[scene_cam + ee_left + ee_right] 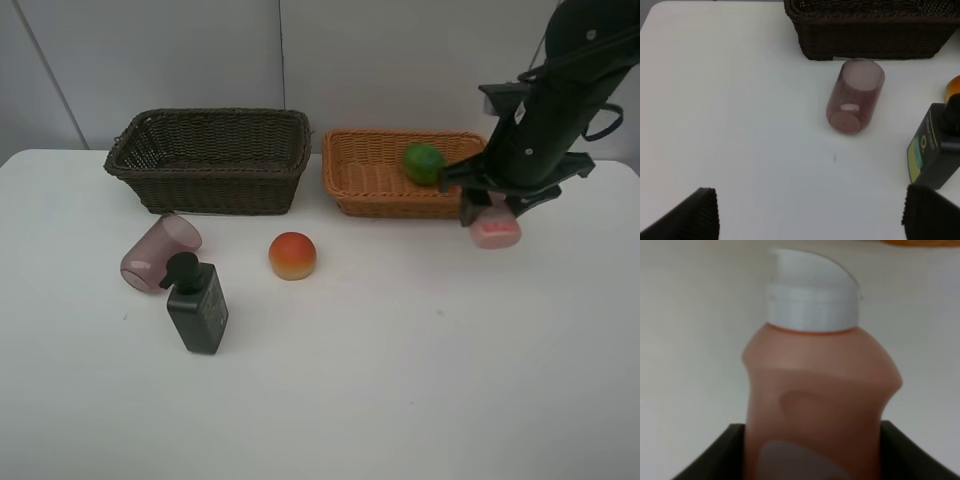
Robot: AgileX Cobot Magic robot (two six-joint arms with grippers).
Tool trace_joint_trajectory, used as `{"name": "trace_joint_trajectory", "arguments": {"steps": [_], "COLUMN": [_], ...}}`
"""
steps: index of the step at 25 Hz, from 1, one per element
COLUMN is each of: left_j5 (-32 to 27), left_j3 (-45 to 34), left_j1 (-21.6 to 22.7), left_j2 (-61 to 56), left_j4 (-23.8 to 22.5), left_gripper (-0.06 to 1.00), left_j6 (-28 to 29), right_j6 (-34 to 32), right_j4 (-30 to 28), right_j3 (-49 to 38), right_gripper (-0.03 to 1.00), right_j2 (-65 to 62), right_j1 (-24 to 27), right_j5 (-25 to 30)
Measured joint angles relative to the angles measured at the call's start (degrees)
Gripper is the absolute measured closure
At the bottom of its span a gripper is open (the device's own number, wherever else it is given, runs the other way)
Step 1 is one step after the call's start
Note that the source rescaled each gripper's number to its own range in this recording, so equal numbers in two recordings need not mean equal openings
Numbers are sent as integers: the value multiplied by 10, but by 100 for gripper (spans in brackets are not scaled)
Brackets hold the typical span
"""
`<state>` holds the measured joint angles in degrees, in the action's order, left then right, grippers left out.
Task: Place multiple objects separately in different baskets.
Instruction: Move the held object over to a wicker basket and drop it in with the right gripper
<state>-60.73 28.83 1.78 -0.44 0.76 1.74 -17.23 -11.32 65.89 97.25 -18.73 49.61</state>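
My right gripper (490, 210) is shut on a small pink bottle (496, 230) with a white cap, held just above the table beside the right end of the light orange-brown basket (390, 205). The right wrist view fills with that bottle (820, 390) between the dark fingers (715, 460). A green fruit (424, 163) lies in the light basket. Left of it stands the dark brown basket (215, 190). In front lie a peach (292, 255), a tipped translucent pink cup (160, 250) and a dark pump bottle (197, 305). My left gripper (810, 215) is open, short of the cup (855, 95).
The white table (400, 380) stretches wide in front of the objects. In the left wrist view the dark basket (870, 35) stands behind the cup, with the pump bottle (934, 150) and a sliver of the peach (954, 86) at the side.
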Motion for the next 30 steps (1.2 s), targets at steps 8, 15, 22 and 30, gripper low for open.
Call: {"name": "trace_joint_trajectory", "arguments": {"steps": [8,15,22,30], "left_j5": [0,0,0,0], "left_j3": [0,0,0,0], "left_j1": [0,0,0,0], "left_j2": [0,0,0,0], "left_j4": [0,0,0,0], "left_gripper": [3,3,3,3], "left_j6": [0,0,0,0], "right_j6": [69,122,125,196], "right_j4": [22,58,85,148], "right_j3": [63,159,282,359], "right_gripper": [92,92,92,92], "right_j2": [-2,51,146,244], "right_j1": [-47,-83,-119,-154], "right_j5": [-85,-138,-165,-309]}}
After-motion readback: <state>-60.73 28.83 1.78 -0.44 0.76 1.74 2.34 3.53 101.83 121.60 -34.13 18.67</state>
